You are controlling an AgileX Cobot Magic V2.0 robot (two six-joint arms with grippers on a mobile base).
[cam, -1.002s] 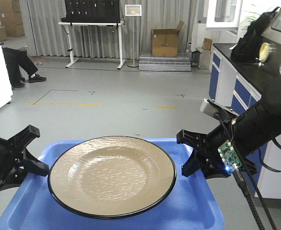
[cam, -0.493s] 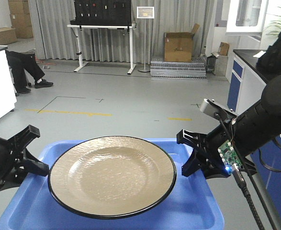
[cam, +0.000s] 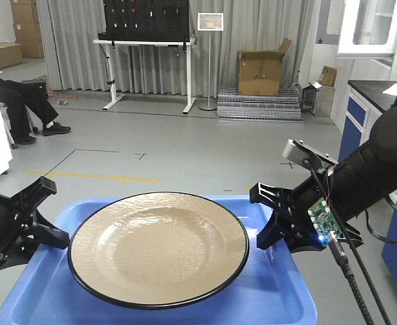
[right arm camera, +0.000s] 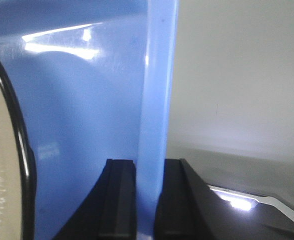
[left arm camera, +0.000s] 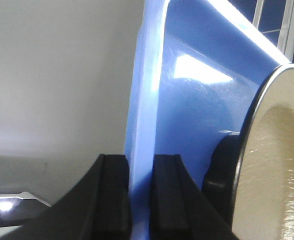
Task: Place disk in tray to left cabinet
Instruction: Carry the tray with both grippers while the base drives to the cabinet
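Tray (cam: 276,288) of bright blue plastic, held up above a grey floor (cam: 184,156) and gripped at its left and right edges. Disk (cam: 159,247), tan and glossy with a thin black rim, lying flat in the tray, nearly as wide as the tray itself, blue showing on every side of it but the far one.

Left gripper (cam: 49,215) at the tray's left edge, black and angular, one finger above the raised rim and one below. From the left wrist view, fingers (left arm camera: 114,197) pressed against both faces of the blue rim, pinching it, with the disk's black edge just beyond.

Right gripper (cam: 266,217) at the tray's right edge, likewise clamped over the rim. From the right wrist view, fingers (right arm camera: 119,200) tight on either side of the rim, the disk's dark edge near the left border. Right arm (cam: 381,169) in a black ribbed sleeve, with a small green circuit board (cam: 320,218) and a tiny blue light near the wrist, and a dark cable (cam: 354,288) trailing down.

Far across the room: grey curtain (cam: 69,34), white-legged table (cam: 151,44) carrying a black rack, sign stand (cam: 210,22), open cardboard box (cam: 260,64). At far left, legs of a seated person (cam: 29,101) in dark trousers. At right, dark-topped counter (cam: 381,88) with blue drawer fronts.
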